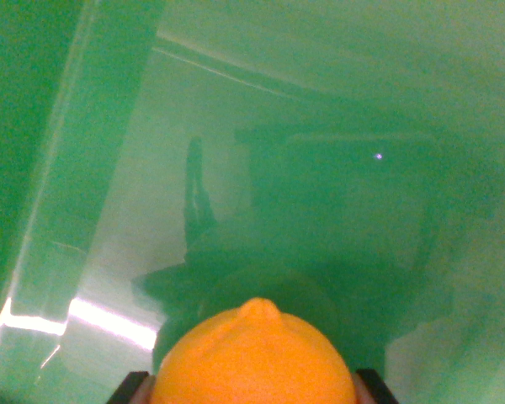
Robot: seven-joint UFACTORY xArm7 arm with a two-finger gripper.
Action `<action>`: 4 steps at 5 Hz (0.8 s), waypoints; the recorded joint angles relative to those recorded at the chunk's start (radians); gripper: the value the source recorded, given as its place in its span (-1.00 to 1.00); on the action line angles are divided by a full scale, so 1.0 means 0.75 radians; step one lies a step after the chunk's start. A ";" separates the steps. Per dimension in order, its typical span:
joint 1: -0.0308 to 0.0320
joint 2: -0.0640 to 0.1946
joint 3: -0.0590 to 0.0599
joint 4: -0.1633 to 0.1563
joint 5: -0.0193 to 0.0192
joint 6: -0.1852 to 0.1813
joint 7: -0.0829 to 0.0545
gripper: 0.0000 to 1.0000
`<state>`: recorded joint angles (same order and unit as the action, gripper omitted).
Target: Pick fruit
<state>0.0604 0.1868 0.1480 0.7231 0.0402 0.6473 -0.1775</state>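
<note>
One orange fruit [254, 355] pinched between tool [252, 389] fingers, above glossy green surface [337, 126]

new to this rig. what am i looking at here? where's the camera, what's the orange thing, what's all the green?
This is a single picture from a camera mounted on the wrist of a robot arm, looking down past its own gripper. The two dark tabs at the bottom edge are the tips of the fingers. Between them sits a yellow-orange citrus fruit, probably a lemon, with its nub pointing up in the frame. The fingers stand against both sides of it, so it appears to be held. The green is a shiny green surface below, possibly the inside of a bin, with a paler wall or rim running along the wrist view's left. The dark shapes in the middle are the shadow or reflection of the arm. Nothing else lies there.
</note>
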 joint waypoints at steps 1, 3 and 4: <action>-0.0002 -0.004 0.000 0.006 0.0004 0.011 0.000 1.00; -0.0006 -0.012 0.000 0.017 0.0011 0.029 0.000 1.00; -0.0006 -0.012 0.000 0.017 0.0011 0.029 0.000 1.00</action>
<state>0.0600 0.1777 0.1478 0.7359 0.0411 0.6692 -0.1776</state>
